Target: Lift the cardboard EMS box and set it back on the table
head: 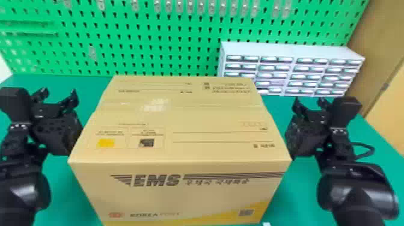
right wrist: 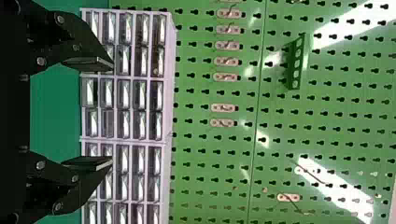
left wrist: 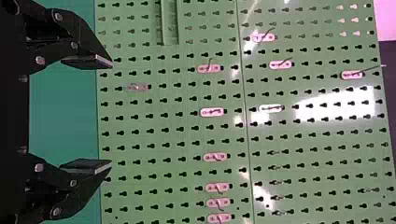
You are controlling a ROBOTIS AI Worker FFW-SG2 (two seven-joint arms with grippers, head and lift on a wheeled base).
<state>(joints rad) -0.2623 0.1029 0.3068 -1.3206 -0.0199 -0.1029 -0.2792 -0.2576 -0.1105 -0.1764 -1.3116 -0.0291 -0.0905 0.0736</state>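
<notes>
While green worktop (head: pixel 87 87) runs back to bright green perforated pegboard (head: pixel 127 36) with small pale clips (head: pixel 179 6), white multi-drawer cabinet (head: pixel 288 49) stands by far right corner, tan wall panel (head: pixel 387 114) beyond. We see tan cardboard EMS box (head: pixel 192 114) midway between worktop's side edges, upright; we cannot tell whether base touches worktop. Printed side faces us, long axis seemingly left to right. Black two-fingered left gripper (head: pixel 59 91) at box's left, matching right gripper (head: pixel 309 100) at its right, fingers spread apart on both, aimed towards pegboard.
</notes>
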